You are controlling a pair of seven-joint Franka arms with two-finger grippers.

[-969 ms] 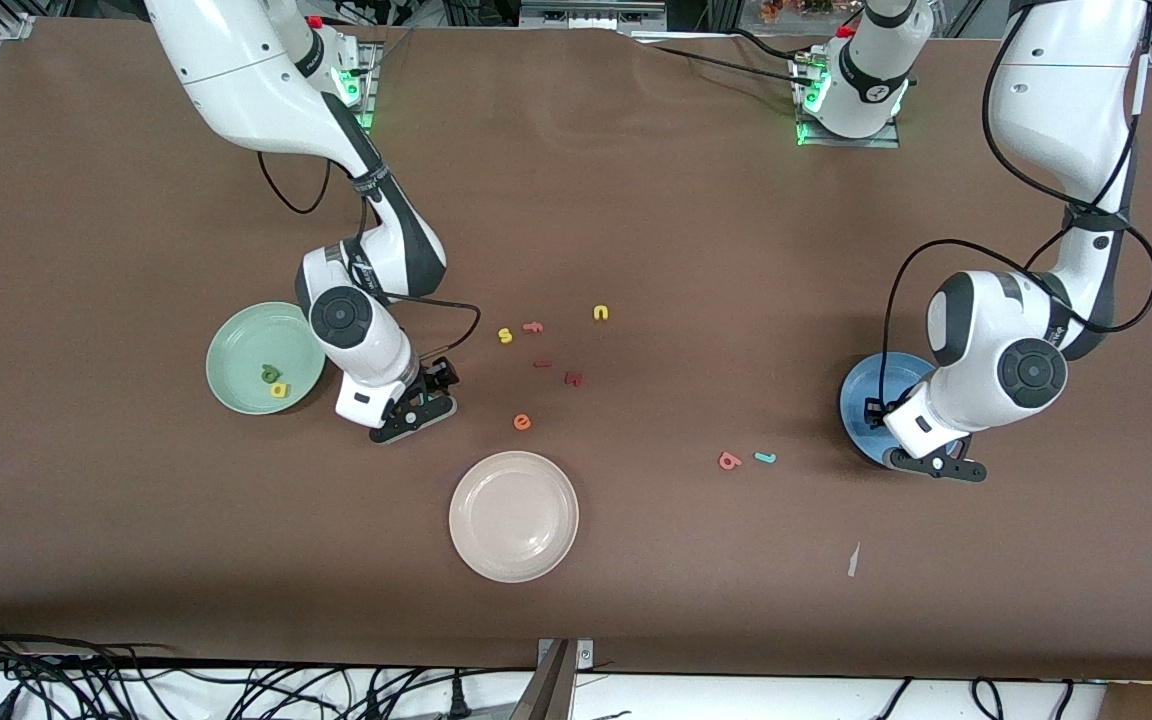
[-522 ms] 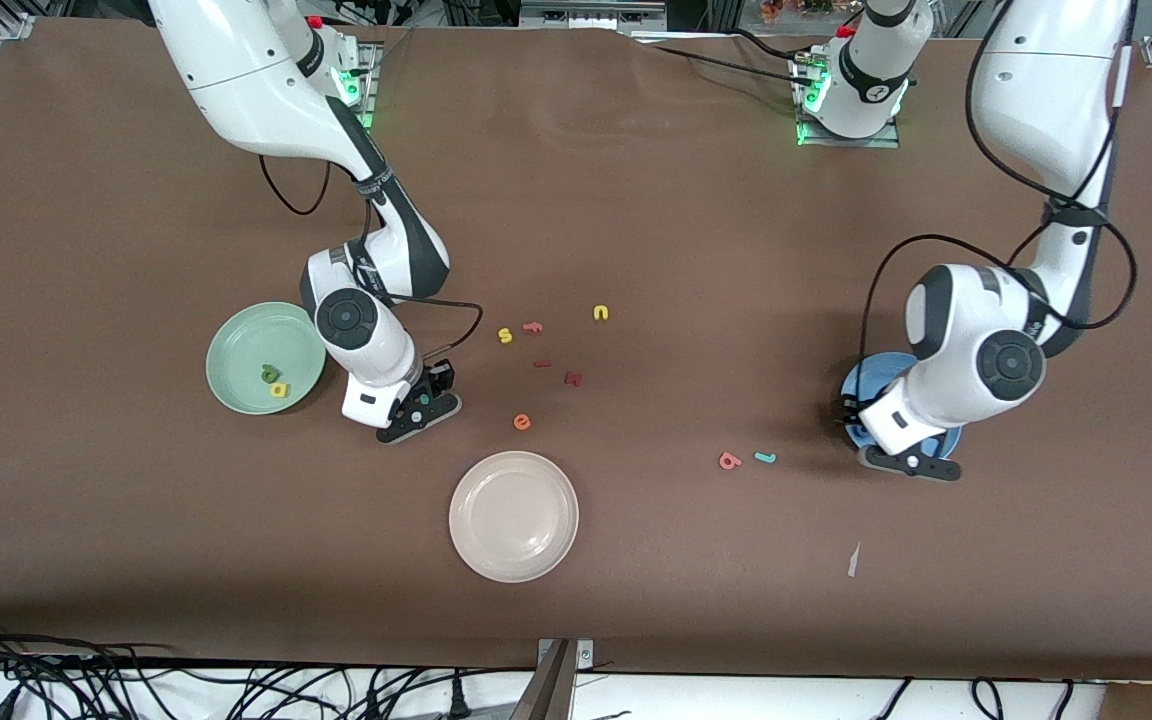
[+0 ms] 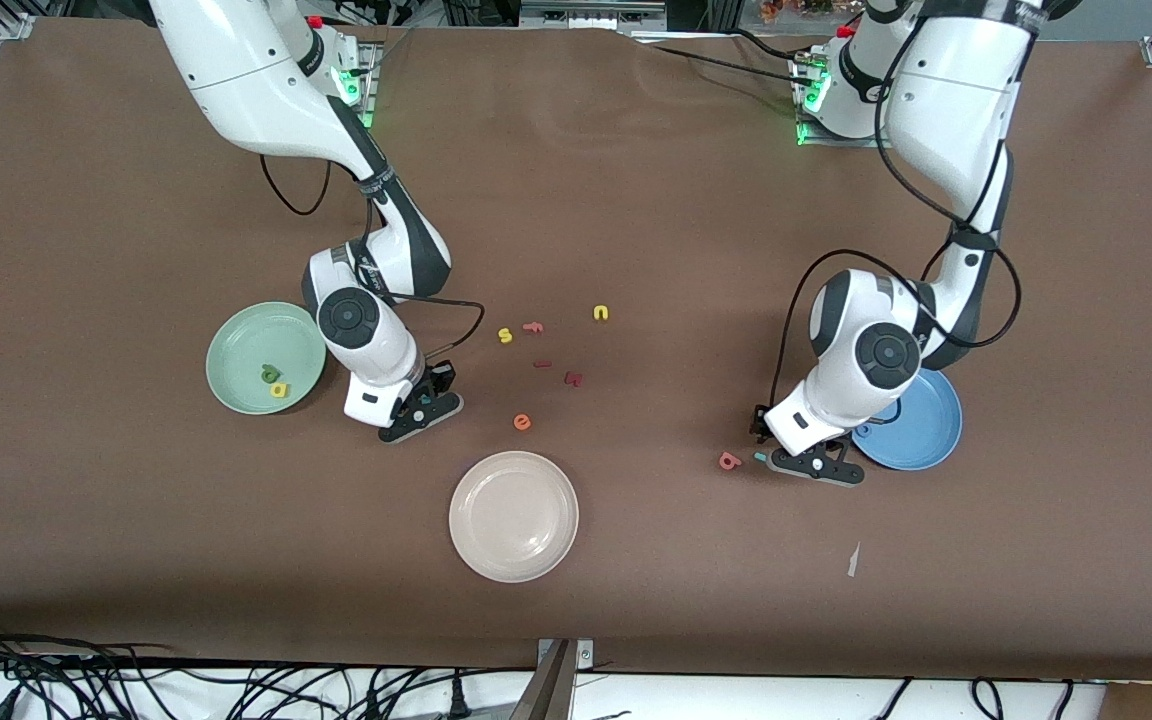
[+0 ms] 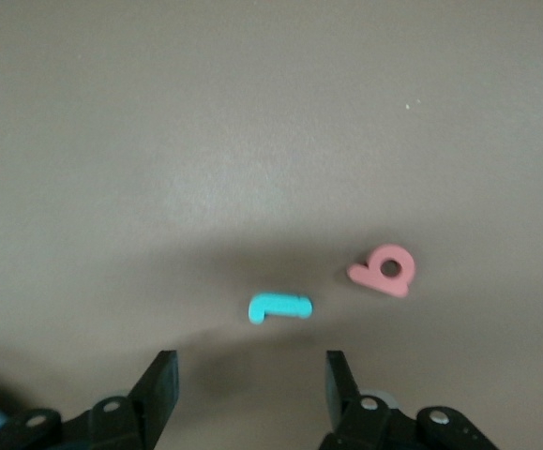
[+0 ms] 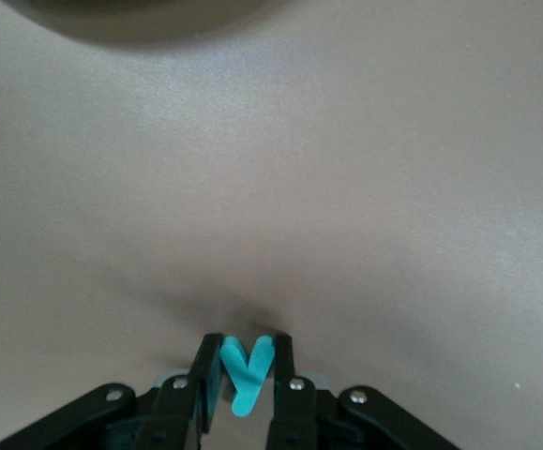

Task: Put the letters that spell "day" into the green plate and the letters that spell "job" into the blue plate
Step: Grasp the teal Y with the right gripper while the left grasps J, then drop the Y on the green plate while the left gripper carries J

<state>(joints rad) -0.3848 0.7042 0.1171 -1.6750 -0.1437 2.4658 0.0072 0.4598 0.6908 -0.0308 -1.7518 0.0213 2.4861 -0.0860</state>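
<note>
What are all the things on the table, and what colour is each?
green plate: one, mint, right arm's end; holds d and a
d: one, dark green
a: one, yellow
y: one, teal, in right gripper
blue plate: one, left arm's end
j: one, teal, beside b
b: one, pink-red, on table
white plate: one, cream, nearest camera
loose letters: six, yellow, orange, dark red, mid-table
left gripper: open, over j
right gripper: shut on y, beside green plate
</note>
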